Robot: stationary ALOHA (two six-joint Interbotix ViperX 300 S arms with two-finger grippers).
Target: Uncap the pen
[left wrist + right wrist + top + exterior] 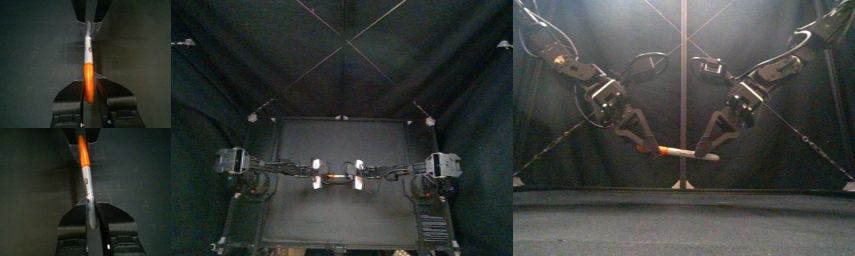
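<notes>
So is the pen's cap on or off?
On. The orange cap sits flush on the marker, no gap; left gripper clamps the cap, right gripper the barrel.

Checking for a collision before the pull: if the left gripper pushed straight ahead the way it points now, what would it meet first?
Probably the table top; the left gripper points down at a slant, below the right gripper that is shut on the grey end of the pen.
</notes>
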